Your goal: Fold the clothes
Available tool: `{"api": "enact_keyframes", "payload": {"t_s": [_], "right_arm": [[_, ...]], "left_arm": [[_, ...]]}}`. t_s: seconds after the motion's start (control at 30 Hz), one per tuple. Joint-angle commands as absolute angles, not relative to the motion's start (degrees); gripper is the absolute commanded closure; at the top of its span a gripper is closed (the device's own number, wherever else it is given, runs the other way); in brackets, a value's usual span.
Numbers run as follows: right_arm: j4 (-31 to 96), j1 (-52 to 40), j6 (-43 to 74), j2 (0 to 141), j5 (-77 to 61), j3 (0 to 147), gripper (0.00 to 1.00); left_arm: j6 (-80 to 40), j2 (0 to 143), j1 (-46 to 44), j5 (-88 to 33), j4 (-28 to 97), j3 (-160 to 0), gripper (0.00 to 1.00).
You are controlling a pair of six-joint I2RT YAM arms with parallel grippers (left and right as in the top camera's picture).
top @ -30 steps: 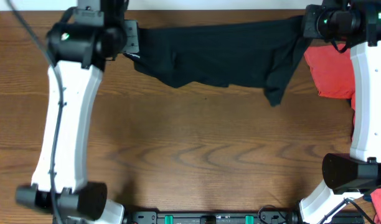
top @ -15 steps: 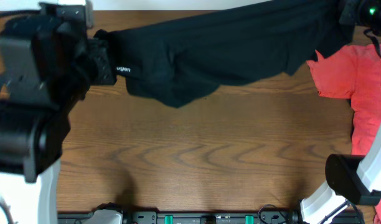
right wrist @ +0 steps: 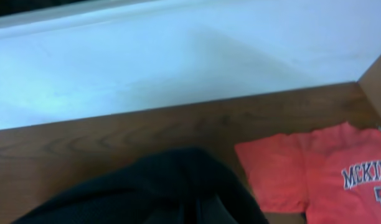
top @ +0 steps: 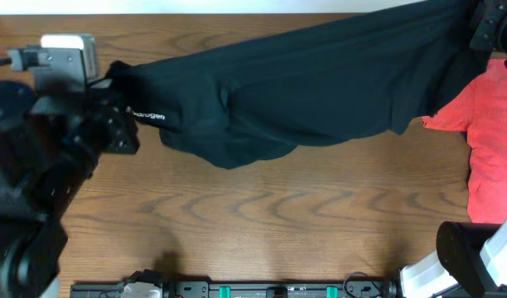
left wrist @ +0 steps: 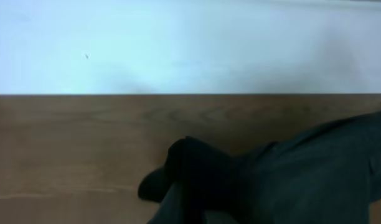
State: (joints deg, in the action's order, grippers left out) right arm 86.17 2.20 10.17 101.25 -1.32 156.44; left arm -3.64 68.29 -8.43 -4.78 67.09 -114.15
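Brown wood-grain table [top: 278, 215] fills most of overhead frame; pale wall strip [top: 195, 7] along top edge. Red T-shirt [top: 490, 141] lies spread on tabletop at right edge, upper to mid right. White lettering "MCKIN" shows in rt wrist view.

So the black shirt [top: 303, 83] is hoisted closer to the camera now and stretched wider. The left claw [top: 123, 106] has slid toward the left edge.

Both arms are lifted and spread wide. The left hand [top: 121, 101] and right hand [top: 479, 29] each pinch the black garment [top: 320, 83].
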Motion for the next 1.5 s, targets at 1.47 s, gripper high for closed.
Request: {"api": "enact_keyframes", "payload": {"t_s": [1.47], "right_arm": [[97.17, -2.68, 23.05, 89.23, 12.49, 144.44, 0.99]], "left_arm": [[-8.69, 62.08, -17.12, 6.33, 84.6, -112.99, 0.94]]}}
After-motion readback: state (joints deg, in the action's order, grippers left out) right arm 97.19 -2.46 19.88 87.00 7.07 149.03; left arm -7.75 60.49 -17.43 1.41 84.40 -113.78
